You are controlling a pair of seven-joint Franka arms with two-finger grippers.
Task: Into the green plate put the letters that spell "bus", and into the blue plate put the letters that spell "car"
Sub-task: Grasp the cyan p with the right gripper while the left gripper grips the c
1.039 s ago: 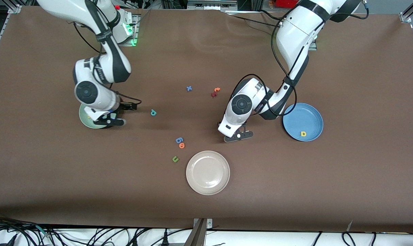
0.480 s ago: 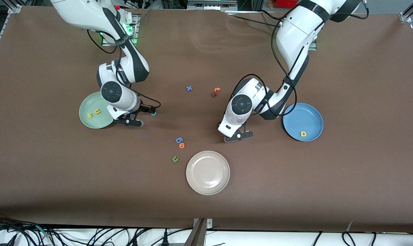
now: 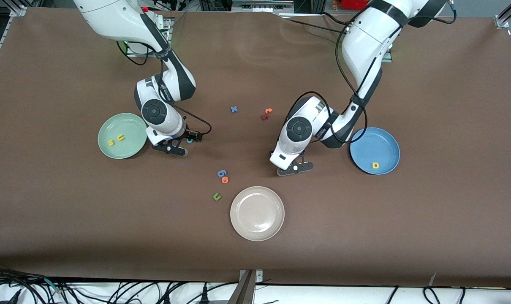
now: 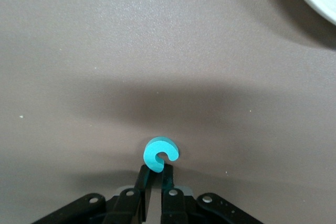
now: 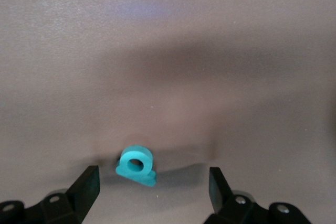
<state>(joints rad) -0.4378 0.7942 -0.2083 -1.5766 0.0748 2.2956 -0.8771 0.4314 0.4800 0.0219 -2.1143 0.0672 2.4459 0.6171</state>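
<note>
My left gripper [image 4: 156, 176] is shut on a teal "c" [image 4: 160, 154], low over the table between the blue plate [image 3: 376, 143] and the cream plate; in the front view the left gripper [image 3: 295, 167] hides the letter. A yellow "a" [image 3: 375, 165] lies in the blue plate. My right gripper [image 5: 152, 188] is open, its fingers either side of a teal "b" [image 5: 135, 165] that lies on the table. The right gripper [image 3: 175, 147] is beside the green plate [image 3: 126, 124], which holds a yellow "s" [image 3: 110, 143] and a yellow "u" [image 3: 120, 137].
A cream plate [image 3: 257, 228] sits nearest the front camera. Beside it lie an olive "u" [image 3: 216, 196], an orange round letter [image 3: 225, 180] and a blue one [image 3: 221, 172]. A blue "x" [image 3: 234, 109] and orange and dark red letters [image 3: 266, 113] lie toward the bases.
My right arm has swung from over the green plate to the teal "b", uncovering the "s" and "u". The left arm has held still and its fingers have finished closing.
</note>
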